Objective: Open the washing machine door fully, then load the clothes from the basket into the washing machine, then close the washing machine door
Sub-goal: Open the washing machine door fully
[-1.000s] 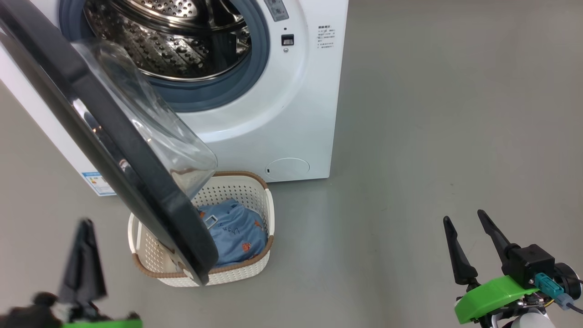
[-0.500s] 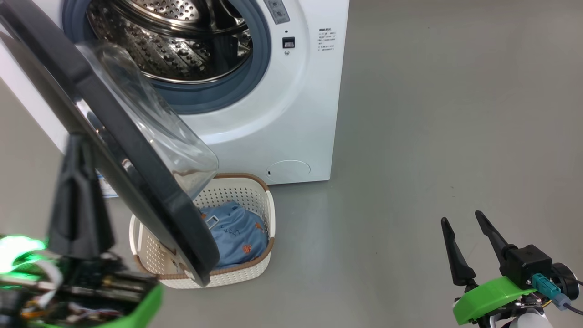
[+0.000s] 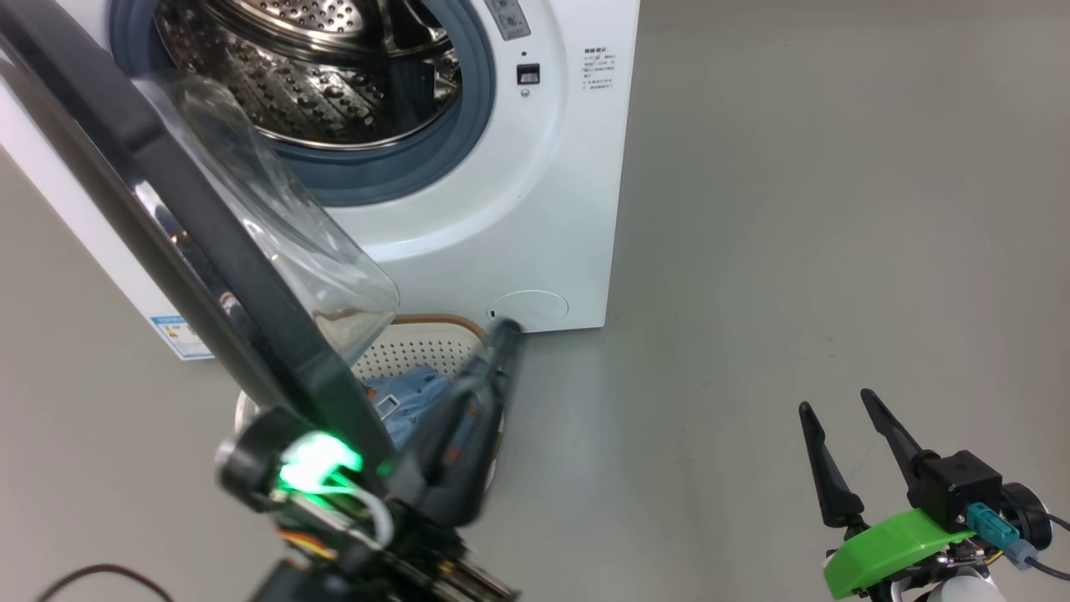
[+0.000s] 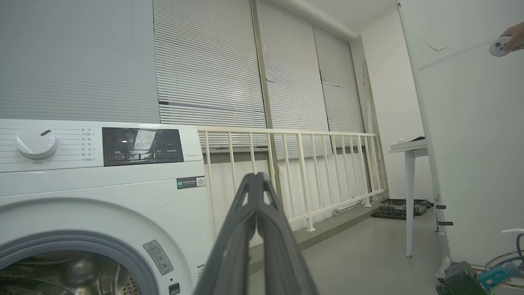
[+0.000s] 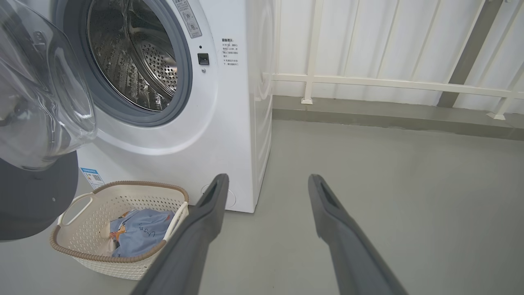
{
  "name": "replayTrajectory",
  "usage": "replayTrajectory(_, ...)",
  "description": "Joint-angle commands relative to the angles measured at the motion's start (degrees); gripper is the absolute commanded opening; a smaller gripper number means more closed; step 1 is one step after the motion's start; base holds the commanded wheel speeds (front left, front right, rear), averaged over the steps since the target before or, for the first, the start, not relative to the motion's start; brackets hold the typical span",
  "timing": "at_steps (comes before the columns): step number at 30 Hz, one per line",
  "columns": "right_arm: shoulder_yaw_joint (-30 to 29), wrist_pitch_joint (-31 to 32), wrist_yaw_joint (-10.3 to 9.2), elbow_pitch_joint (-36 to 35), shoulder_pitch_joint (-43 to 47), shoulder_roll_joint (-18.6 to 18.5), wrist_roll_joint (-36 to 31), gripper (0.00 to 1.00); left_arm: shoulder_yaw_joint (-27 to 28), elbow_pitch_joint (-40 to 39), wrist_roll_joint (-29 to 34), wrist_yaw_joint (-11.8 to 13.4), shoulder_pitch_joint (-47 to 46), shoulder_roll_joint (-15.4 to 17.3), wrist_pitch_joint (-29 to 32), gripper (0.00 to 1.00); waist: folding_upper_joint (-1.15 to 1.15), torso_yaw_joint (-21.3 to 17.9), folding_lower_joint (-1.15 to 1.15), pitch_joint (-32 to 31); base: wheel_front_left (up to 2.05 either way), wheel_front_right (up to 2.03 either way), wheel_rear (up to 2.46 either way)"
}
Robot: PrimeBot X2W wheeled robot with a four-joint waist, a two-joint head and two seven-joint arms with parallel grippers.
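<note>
Washing machine door open, left pincer together, right pincer apart, both empty.

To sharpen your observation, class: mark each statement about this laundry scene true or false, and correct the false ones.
1. The washing machine door stands open. True.
2. The blue clothes lie in the basket. True.
3. The right arm's fingers are pressed together. False: they are spread apart, holding nothing.
4. The left arm's fingers grip a piece of clothing. False: they are shut on nothing.
5. The basket sits on a shelf. False: it stands on the floor in front of the washing machine.
</note>
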Motion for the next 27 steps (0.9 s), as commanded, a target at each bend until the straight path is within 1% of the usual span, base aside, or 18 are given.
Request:
replayTrajectory(1, 1.52, -0.69, 0.36, -1.18, -0.58, -0.45, 0.53, 1.0, 0.11, -0.07, -0.55, -0.43, -1.01, 0.58, -0.21, 0.0, 0.0, -0.01, 0.0, 0.11, 0.0, 0.0, 0.0)
replayTrajectory(4, 1.6, -0.69, 0.36, -1.14, -0.52, -0.67, 0.69, 1.0, -3.36, 3.09, -1.19, -0.49, -0.3, 0.58, -0.21, 0.0, 0.0, -0.08, 0.0, 0.34, 0.0, 0.0, 0.0)
replayTrajectory(6, 1.58, -0.69, 0.36, -1.11, -0.61, -0.9, 0.95, 1.0, -4.56, 5.42, -1.77, -0.51, 0.32, 0.58, -0.21, 0.0, 0.0, -0.06, 0.0, 0.51, 0.0, 0.0, 0.0)
replayTrajectory(15, 1.81, -0.69, 0.36, -1.22, -0.65, -1.49, 1.48, 1.0, -5.54, 14.56, -2.45, -0.57, 2.8, 0.58, -0.21, 0.0, 0.0, 0.46, 0.0, 1.52, 0.0, 0.0, 0.0)
replayTrajectory(21, 2.19, -0.69, 0.36, -1.1, -1.0, -1.73, 1.93, 1.0, -4.26, 19.2, -3.44, -0.59, 3.4, 0.58, -0.21, 0.0, 0.0, 0.5, 0.0, 2.03, 0.0, 0.0, 0.0)
replayTrajectory(24, 2.42, -0.69, 0.36, -1.02, -1.16, -1.83, 2.1, 1.0, -2.14, 21.78, -4.93, -0.58, 3.24, 0.58, -0.21, 0.0, 0.0, 0.29, 0.0, 2.31, 0.0, 0.0, 0.0)
replayTrajectory(27, 2.55, -0.69, 0.36, -1.0, -1.43, -1.98, 2.29, 1.0, 0.19, 22.97, -5.08, -0.54, 2.49, 0.58, -0.21, 0.0, 0.0, 0.07, 0.0, 2.68, 0.0, 0.0, 0.0)
